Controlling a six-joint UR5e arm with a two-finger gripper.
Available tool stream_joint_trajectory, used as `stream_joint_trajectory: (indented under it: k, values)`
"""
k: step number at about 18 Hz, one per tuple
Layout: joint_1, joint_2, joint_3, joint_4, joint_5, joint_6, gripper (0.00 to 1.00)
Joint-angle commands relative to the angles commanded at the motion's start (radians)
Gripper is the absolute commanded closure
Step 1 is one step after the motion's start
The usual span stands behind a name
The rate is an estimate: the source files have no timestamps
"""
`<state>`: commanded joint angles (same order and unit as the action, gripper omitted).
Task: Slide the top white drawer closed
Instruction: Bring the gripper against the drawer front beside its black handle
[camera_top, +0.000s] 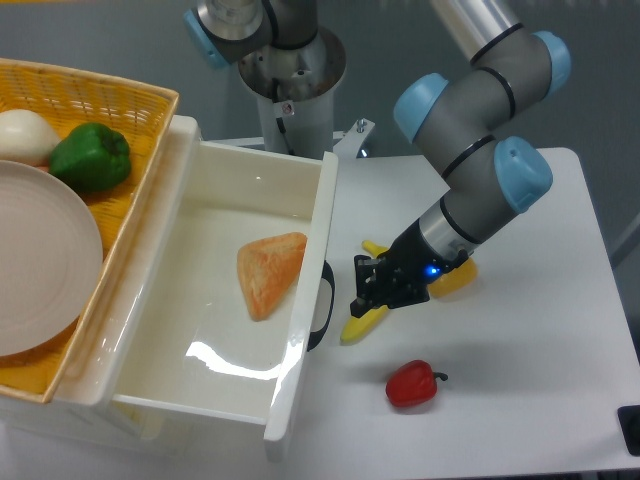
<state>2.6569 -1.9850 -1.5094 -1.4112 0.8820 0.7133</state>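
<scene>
One tool (361, 293) over banana (362, 322)

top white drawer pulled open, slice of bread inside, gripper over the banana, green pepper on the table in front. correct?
One thing is off: the pepper on the table in front of the gripper is red, as the fixed camera shows. The glossy white plastic top drawer is open, with the orange-brown bread slice inside, and the gripper is over the yellow banana.
</scene>
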Motion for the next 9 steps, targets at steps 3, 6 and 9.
stream_joint_trajectory:
  k: [3, 6, 9]
  values:
    - [-0.005, 0.005, 0.000, -0.012, -0.014, -0.008, 0.97]
    - [-0.012, 0.008, -0.002, -0.015, -0.015, -0.017, 0.97]
    - [-0.012, 0.009, -0.002, -0.026, -0.015, -0.017, 0.97]
